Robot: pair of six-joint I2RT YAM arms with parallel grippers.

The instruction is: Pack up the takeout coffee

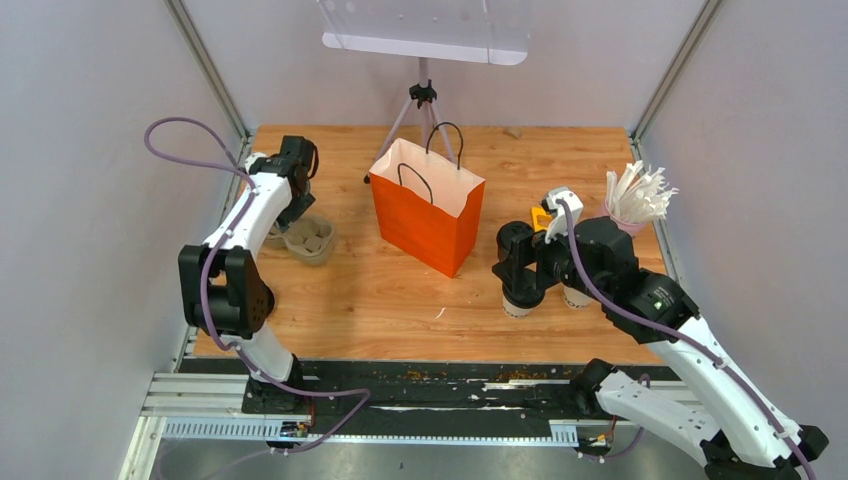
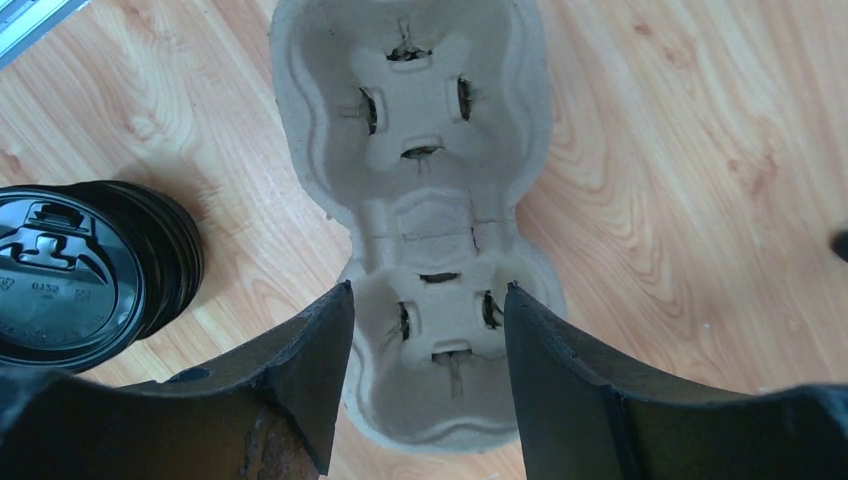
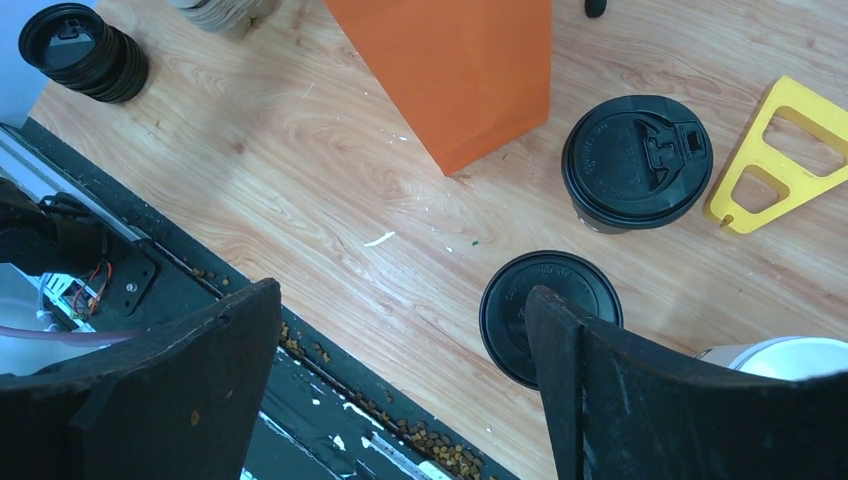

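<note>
Lidded cups (image 3: 636,160) and tray (image 2: 430,100) on the tabletop (image 3: 300,150).
Left gripper (image 2: 428,300), jaws parted, straddles the tray's near end; right gripper (image 3: 403,300), jaws wide, hangs above two cups.

The paper bag (image 1: 420,228) is seen in bright orange outside and white inside. The cups (image 1: 518,304) are white and are topped by black lids (image 3: 637,160). Pale grey-brown is shown by the pulp tray (image 2: 430,200), light wood grain by the table (image 1: 380,290), and yellow by a flat plastic piece (image 3: 780,150).
</note>
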